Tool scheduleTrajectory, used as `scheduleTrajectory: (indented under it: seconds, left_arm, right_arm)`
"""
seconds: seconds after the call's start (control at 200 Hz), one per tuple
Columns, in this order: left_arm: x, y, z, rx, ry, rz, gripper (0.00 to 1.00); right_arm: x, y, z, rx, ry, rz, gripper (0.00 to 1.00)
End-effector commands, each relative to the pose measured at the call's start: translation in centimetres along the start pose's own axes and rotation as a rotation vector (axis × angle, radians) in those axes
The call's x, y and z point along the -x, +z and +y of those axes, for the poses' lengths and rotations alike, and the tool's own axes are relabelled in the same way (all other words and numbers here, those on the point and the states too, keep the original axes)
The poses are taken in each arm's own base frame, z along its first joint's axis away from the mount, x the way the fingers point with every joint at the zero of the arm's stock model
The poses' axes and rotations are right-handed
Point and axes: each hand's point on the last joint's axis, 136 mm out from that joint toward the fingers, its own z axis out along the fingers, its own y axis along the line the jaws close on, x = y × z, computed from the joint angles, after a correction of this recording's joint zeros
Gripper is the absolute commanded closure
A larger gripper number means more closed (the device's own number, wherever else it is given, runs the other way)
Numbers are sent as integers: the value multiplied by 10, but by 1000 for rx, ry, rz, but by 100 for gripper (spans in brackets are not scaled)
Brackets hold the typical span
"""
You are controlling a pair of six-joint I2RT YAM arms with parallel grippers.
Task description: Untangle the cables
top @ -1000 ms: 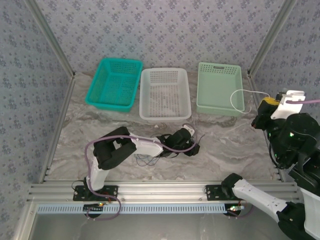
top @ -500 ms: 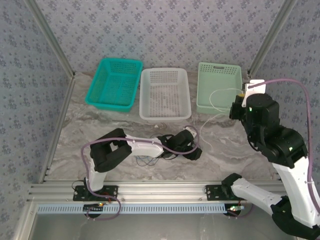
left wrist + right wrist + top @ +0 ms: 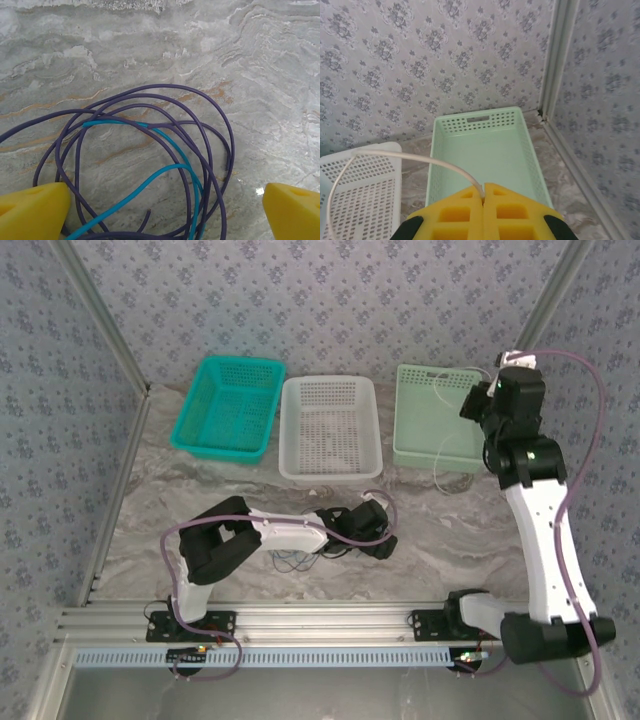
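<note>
**A:** Where are the cables?

**B:** A loose tangle of thin purple cables (image 3: pixel 152 125) lies on the marbled surface (image 3: pixel 200 40), with one teal cable (image 3: pixel 131 194) threaded through the overlapping loops. From above, the tangle (image 3: pixel 292 560) sits near the front edge, in front of the white basket (image 3: pixel 330 427) and well apart from it.

**A:** And the left jaws?

**B:** Released and spread wide. The yellow fingertips (image 3: pixel 30 207) stand at either side of the loops, with nothing clamped between them.

**A:** Any other cable?

**B:** A white cable (image 3: pixel 410 159) is pinched in the right jaws, which are clenched tight on it. They are raised over the far right corner of the mint-green basket (image 3: pixel 437 418). The cable (image 3: pixel 440 468) hangs down past that basket's front edge to the surface.

**A:** What else is there?

**B:** A teal basket (image 3: pixel 228 407) stands left of the white one, all three in a row at the back.
</note>
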Motion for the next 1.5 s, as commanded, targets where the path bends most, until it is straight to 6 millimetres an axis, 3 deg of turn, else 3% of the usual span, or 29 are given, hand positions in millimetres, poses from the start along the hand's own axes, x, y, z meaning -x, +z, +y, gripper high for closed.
scheduleTrajectory:
  seconds: [0.0,0.12,0.325,0.5,0.66,0.844,0.969,1.159,1.199,1.229,1.289,1.324,1.394,1.494]
  left_arm:
    - [5,-10,-7,6,7,-5,1]
    - [7,-8,-20,-32,21,-9,1]
    - [4,-4,-34,-56,35,-6,2]
    - [5,-4,-31,-38,45,-9,2]
    - [4,-6,-26,-16,46,-11,2]
    - [3,-8,-22,-2,46,-13,2]
    - [2,-8,-21,3,51,-8,2]
    - [0,-7,-19,13,50,-3,2]
    - [1,-7,-19,10,47,-5,2]
    - [1,-7,-20,8,47,-5,2]
    - [0,-7,-20,5,48,-3,2]
    - [0,-7,-21,2,51,-2,2]
    - [0,-7,-21,4,54,0,2]
    - [1,-7,-21,4,53,-1,2]
  right_arm:
    - [25,19,13,95,88,-94,100]
    - [26,49,6,89,117,-103,100]
    - [27,82,0,96,148,-103,100]
    - [0,127,7,113,135,-18,100]
    - [-38,166,13,121,103,135,100]
    - [-119,196,-8,11,62,409,100]
    - [-171,204,-21,-14,73,564,100]
    - [-226,195,-36,-65,75,695,100]
    - [-238,193,-41,-83,83,723,93]
    - [-246,190,-44,-89,92,742,81]
    - [-257,188,-48,-97,115,766,45]
    - [-261,187,-48,-86,121,772,32]
    - [-264,184,-45,-60,114,774,19]
    - [-257,177,-38,-29,107,752,10]
